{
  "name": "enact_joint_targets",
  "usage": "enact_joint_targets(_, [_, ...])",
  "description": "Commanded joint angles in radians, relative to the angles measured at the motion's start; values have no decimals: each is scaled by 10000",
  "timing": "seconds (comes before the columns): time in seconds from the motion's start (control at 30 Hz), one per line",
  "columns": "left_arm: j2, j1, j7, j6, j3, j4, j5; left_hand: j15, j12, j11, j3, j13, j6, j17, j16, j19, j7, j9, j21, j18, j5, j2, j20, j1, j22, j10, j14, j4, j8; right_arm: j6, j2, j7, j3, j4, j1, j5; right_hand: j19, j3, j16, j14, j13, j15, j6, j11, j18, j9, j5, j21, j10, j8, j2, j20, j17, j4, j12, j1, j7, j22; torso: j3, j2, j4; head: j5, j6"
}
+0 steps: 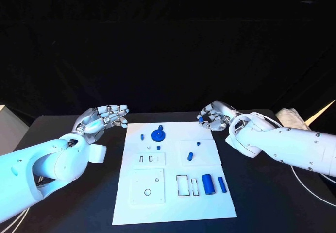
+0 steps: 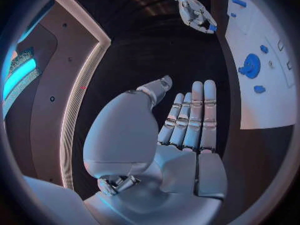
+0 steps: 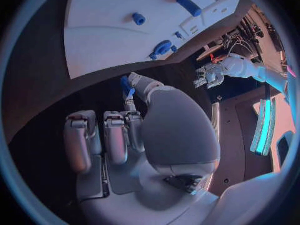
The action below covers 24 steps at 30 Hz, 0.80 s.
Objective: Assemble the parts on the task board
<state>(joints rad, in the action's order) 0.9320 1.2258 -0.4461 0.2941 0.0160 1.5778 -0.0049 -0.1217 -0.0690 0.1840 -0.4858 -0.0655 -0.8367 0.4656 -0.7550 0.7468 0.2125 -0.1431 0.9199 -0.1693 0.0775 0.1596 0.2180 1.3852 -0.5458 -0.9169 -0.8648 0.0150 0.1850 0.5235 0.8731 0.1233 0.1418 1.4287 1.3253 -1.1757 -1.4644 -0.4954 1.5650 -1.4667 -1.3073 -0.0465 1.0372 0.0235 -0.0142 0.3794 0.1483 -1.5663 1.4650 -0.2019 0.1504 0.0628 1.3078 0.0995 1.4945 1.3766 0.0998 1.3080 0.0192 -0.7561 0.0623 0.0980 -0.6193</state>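
1. Two hands hover off the board's (image 1: 175, 194) far corners. The left hand (image 1: 105, 118) is released, fingers straight and close together, grasping nothing.
2. The right hand (image 1: 213, 118) pinches a small blue part (image 3: 127, 86) at its fingertips.
3. Other parts, including a gear (image 1: 158, 134) and cylinder (image 1: 207, 183), lie on the board, between the hands and nearer the robot.
4. Risk: the shallow pinch may let the part slip or twist during placement.
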Motion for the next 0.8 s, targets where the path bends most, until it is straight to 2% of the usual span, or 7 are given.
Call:
enact_joint_targets(0.03, [-5, 8, -106, -185, -7, 8, -19, 0, -18, 16, 9, 1, 82, -9, -61, -50, 184, 13, 62, -140, -54, -69, 4, -66, -8, 65, 48, -53, -21, -71, 2, -101, -4, -31, -5, -12, -1064, -32, 58, -1041, -1960, -15, 118, -64, 142, 508, 49, -45, 477, -868, -19, -33, 2630, -10, -55, -47, -53, 2628, -7, -8, 2, 2, 4])
enact_joint_targets(0.3, [-7, 7, -108, -192, -7, -2, -19, 0, -18, 16, 9, 1, 82, -9, -61, -50, 184, 13, 62, -140, -54, -69, 4, -66, -8, 65, 48, -53, -21, -81, 5, -143, -4, -78, -13, 19, -1064, -40, 58, -1041, -1963, -12, 91, -60, 142, 512, 35, -45, 480, -881, -5, -33, 2630, -25, -54, -80, -48, 2628, -12, -4, 4, -6, -22])
enact_joint_targets(0.5, [-11, 7, -110, -197, -7, -7, -19, 0, -18, 16, 9, 1, 82, -9, -61, -50, 184, 13, 62, -140, -54, -69, 4, -66, -8, 65, 48, -53, -21, -77, 7, -194, -4, -101, -18, 66, -1064, -35, 58, -1041, -1951, -8, 53, -52, 142, 509, 24, -45, 469, -880, 32, -31, 2630, -38, -71, -115, -35, 2628, -2, -3, 0, -15, -18])
enact_joint_targets(0.57, [-11, 7, -109, -197, -7, -8, -19, 0, -18, 16, 9, 1, 82, -9, -61, -50, 184, 13, 62, -140, -54, -69, 4, -66, -8, 65, 48, -53, -21, -66, 9, -237, -4, -105, -19, 117, -1064, -22, 58, -1041, -1904, 35, -167, 12, 142, 453, -6, -45, 422, -788, 159, -9, 2630, -42, -138, -246, 51, 2628, -5, -3, -1, -11, -15])
enact_joint_targets(0.7, [-9, 7, -108, -195, -7, -10, -19, 0, -18, 16, 9, 1, 82, -9, -61, -50, 184, 13, 62, -140, -54, -69, 4, -66, -8, 65, 48, -53, -21, -49, 14, -346, -3, -106, -20, 206, -1064, 58, 58, -1041, -1740, 264, -898, 293, 142, 187, 2, -45, 248, -305, 558, 159, 2630, -6, -365, -547, 382, 2628, -2, -4, -7, -8, -18])
enact_joint_targets(0.77, [-8, 7, -108, -195, -7, -11, -20, 0, -18, 16, 9, 1, 82, -9, -61, -50, 184, 13, 62, -140, -54, -69, 4, -66, -8, 65, 48, -53, -21, -44, 18, -388, -3, -110, -20, 248, -1064, 159, 58, -1041, -1595, 433, -1397, 483, 142, -4, -40, -45, 88, 64, 775, 303, 2630, 1, -560, -642, 592, 2628, -5, -4, -5, -9, -16])
enact_joint_targets(0.8, [-8, 7, -107, -195, -7, -12, -20, 0, -18, 16, 9, 1, 82, -9, -61, -50, 184, 13, 62, -140, -54, -69, 4, -66, -8, 65, 48, -53, -21, -44, 21, -403, -3, -114, -20, 264, -1064, 181, 58, -1041, -1573, 468, -1495, 521, 142, -46, -40, -45, 59, 143, 793, 342, 2630, -1, -591, -640, 629, 2628, -6, -3, -3, -6, -11])
